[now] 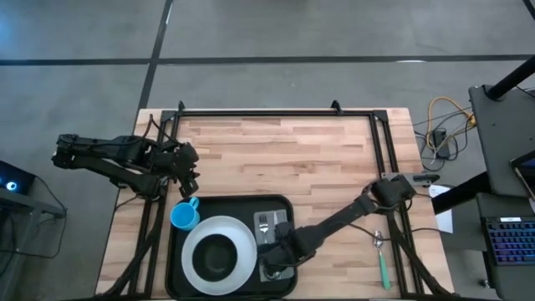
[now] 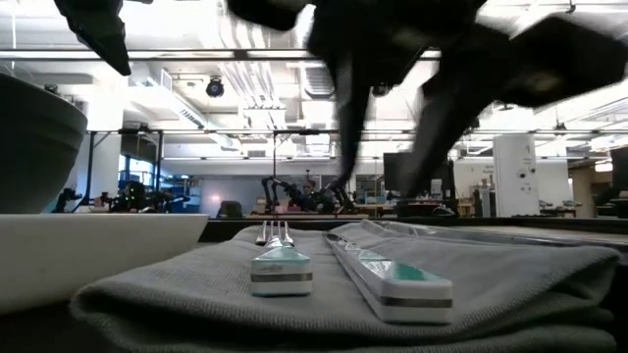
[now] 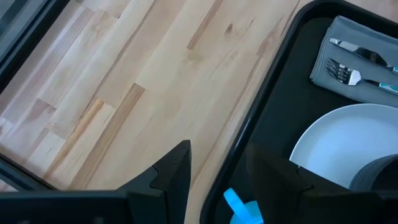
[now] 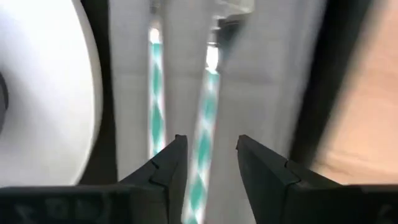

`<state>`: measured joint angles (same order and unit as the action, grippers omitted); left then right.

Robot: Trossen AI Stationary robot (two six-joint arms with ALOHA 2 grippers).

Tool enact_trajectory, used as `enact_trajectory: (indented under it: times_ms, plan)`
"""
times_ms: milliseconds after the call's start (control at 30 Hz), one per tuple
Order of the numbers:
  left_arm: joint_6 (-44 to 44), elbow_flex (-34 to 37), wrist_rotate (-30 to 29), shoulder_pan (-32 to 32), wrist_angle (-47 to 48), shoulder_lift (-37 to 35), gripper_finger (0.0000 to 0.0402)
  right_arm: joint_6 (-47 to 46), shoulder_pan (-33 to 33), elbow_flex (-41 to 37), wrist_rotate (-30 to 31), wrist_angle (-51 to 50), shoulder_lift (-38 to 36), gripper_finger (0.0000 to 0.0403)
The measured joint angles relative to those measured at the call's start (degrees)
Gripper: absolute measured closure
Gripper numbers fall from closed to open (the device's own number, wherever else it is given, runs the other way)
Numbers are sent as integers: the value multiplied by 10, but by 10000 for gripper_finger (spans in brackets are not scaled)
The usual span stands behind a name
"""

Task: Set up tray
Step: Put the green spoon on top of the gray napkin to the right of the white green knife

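right now the tray (image 1: 232, 284) lies at the near edge of the table, its long axis running left to right, and the right gripper (image 1: 278, 266) is low over its right end, above the grey napkin (image 1: 272, 224) — the left gripper (image 1: 191, 182) hangs over bare wood just beyond the tray's far-left corner, by the blue cup (image 1: 185, 216), jaws parted with nothing between them. on the napkin a fork (image 2: 280, 257) and a knife (image 2: 388, 272) lie side by side, long axes across the tray's width, teal handles toward the near rim. in the right wrist view the knife's handle runs straight between the fingers (image 4: 163, 171), which stand apart and not pinching it — released, by the look of it. still outside the tray is a teal-handled spoon (image 1: 381, 257) on the wood to the right, lying parallel to the other cutlery; the right arm is plainly the nearer one for it.
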<state>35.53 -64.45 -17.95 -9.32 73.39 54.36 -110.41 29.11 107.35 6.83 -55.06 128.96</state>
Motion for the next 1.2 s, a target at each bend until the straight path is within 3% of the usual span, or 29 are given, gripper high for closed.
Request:
enact_trajectory:
  times_ms: [200, 433, 700, 933, 1200]
  plan:
    - [0, 0, 0, 0, -3, 0, 265, -54, 24, 0, -28, -159, -37, 264]
    - [0, 0, 0, 0, -9, 0, 265, -40, 51, -23, -195, -318, -41, 269]
    - [0, 0, 0, 0, -10, 0, 265, -75, 106, -112, -302, -303, -46, 270]
    - [0, 0, 0, 0, -10, 0, 265, -305, 181, -237, -321, -168, -132, 277]
    - [0, 0, 1, 0, -10, 0, 265, -306, 189, -373, -347, -177, -242, 269]
